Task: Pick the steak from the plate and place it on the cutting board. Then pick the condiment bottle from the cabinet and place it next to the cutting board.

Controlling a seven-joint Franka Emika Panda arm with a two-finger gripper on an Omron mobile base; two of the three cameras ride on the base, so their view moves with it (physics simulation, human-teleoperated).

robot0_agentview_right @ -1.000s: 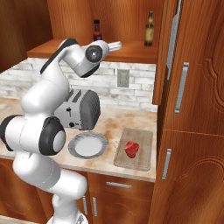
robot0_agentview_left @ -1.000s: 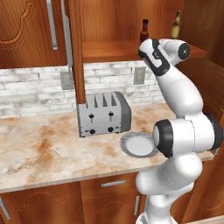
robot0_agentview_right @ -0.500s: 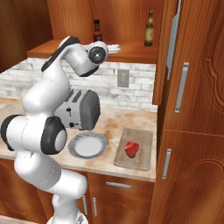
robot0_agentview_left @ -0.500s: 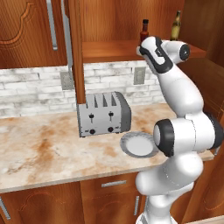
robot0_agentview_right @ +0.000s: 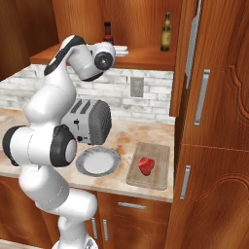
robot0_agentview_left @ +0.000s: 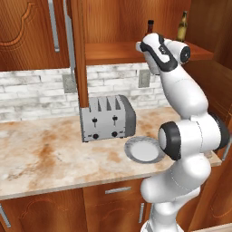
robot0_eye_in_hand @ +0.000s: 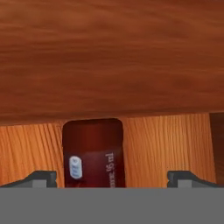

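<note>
left base view:
arm: rises from the lower right and reaches up to the open shelf (robot0_agentview_left: 113,53) of the cabinet (robot0_agentview_left: 27,27)
condiment bottle (robot0_agentview_left: 150,26): upright on the shelf, its black cap and dark neck showing just above and behind the white hand
other bottle: a taller olive-green bottle (robot0_agentview_left: 182,26) stands further right on the same shelf, apart from it
plate (robot0_agentview_left: 144,150): bare, on the tabletop (robot0_agentview_left: 41,154) just in front of the toaster (robot0_agentview_left: 108,118)

right base view:
steak (robot0_agentview_right: 146,165): lies on the cutting board (robot0_agentview_right: 151,166), to the right of the plate (robot0_agentview_right: 98,161), so the first half of the task looks done
condiment bottle (robot0_agentview_right: 108,34): on the shelf (robot0_agentview_right: 141,56) right behind the wrist; the olive-green bottle (robot0_agentview_right: 166,32) stands well to its right
hand: level with the shelf and pointing inward at the bottle

hand view:
tool (robot0_eye_in_hand: 112,177): released, jaws spread wide, one dark tip low at each side and nothing between the pads yet
condiment bottle (robot0_eye_in_hand: 93,153): straight ahead, dark red-brown body with its label facing the camera, between the two tips but left of the midline, so nearer the left tip
long axis: the bottle stands upright on the shelf floor and runs up the view, square to the line joining the tips
judgement: the coming move looks like a short straight push forward, perhaps nudged a little toward the bottle's side, until the tips flank the body, then a squeeze
</note>
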